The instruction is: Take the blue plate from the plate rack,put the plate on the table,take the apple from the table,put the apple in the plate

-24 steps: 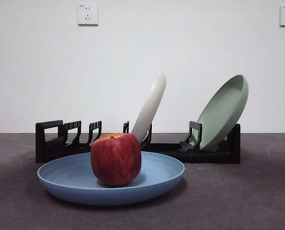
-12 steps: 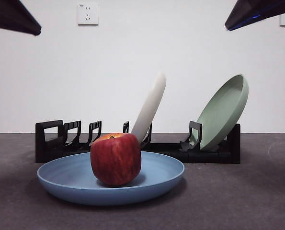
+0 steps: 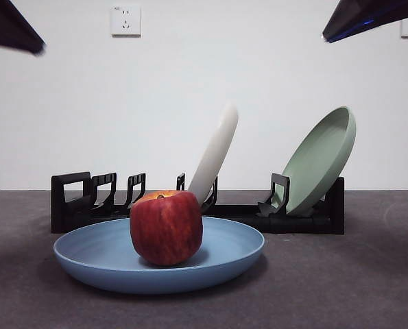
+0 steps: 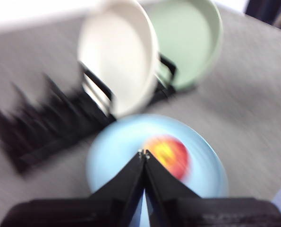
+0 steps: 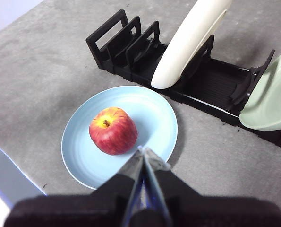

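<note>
the front view sits low at table (image 3: 368, 288) height, close to the blue plate (image 3: 108, 264), facing the plate rack (image 3: 73, 202) and wall. both wrist views look down from high over their closed pincers, left gripper (image 4: 144, 153) and right gripper (image 5: 143, 151), onto plate, apple (image 5: 113, 130) and rack; all three views share these.

Both grippers, left (image 4: 144, 153) and right (image 5: 143, 150), hang closed.

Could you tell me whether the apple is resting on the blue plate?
Touching. The front view shows the apple sitting on the blue plate's floor with no gap beneath it; the right wrist view shows it lying inside the rim.
</note>
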Robot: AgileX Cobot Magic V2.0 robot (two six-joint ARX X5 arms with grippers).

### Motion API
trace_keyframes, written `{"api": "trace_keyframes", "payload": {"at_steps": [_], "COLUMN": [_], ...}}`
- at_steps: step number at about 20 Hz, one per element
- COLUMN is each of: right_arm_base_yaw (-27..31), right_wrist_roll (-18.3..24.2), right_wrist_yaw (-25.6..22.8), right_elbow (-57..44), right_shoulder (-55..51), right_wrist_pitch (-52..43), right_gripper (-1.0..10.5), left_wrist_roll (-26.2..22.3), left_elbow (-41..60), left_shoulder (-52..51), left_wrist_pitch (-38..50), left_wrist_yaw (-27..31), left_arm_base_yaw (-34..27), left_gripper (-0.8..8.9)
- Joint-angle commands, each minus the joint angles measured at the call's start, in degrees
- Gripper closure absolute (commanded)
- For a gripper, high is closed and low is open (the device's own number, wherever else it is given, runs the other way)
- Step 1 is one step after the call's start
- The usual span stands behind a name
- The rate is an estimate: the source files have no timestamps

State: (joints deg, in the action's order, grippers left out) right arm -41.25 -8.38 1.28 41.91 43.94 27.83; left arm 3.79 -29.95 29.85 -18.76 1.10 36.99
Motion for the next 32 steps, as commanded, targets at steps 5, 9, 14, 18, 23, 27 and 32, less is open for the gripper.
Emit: {"api": "trace_keyframes", "payload": {"at_steps": [5, 9, 14, 18, 23, 27, 32], "right_arm_base_yaw": [0.00, 0.00, 0.00, 0.00, 0.00, 0.00, 0.00], "right_wrist_roll": [-0.59, -0.59, -0.59, -0.59, -0.59, -0.59, -0.59], "right_wrist_yaw": [-0.17, -0.20, -0.20, -0.20, -0.17, -0.20, -0.20], "right_elbow": [-0.42, -0.42, -0.42, -0.42, -0.42, -0.42, -0.42], "right_shoulder": [-0.13, -0.13, -0.13, -0.13, -0.13, -0.13, -0.13], "right_wrist_pitch": [-0.26, -0.24, -0.26, -0.26, -0.24, -0.26, -0.26], "right_gripper": [9.4, 9.4, 9.4, 9.4, 9.4, 9.4, 9.4], "left_wrist_roll": [-5.16, -5.27, -5.07, -5.09, -0.52, -0.55, -0.55], "left_elbow": [6.45, 18.03, 28.37, 29.75, 29.75, 29.75, 29.75], "left_shoulder": [-13.29, -22.62, -29.75, -29.75, -29.64, -29.64, -29.64], "left_wrist_pitch": [8.02, 13.51, 14.80, 11.23, 8.02, 8.07, 8.07], "left_wrist_yaw": [-0.20, -0.17, 0.00, 0.11, -0.11, 0.15, 0.13], "left_arm_base_yaw": [-17.59, -26.64, -30.77, -31.52, -32.22, -32.22, -32.22], "left_gripper": [8.14, 8.14, 8.14, 8.14, 8.14, 8.14, 8.14]}}
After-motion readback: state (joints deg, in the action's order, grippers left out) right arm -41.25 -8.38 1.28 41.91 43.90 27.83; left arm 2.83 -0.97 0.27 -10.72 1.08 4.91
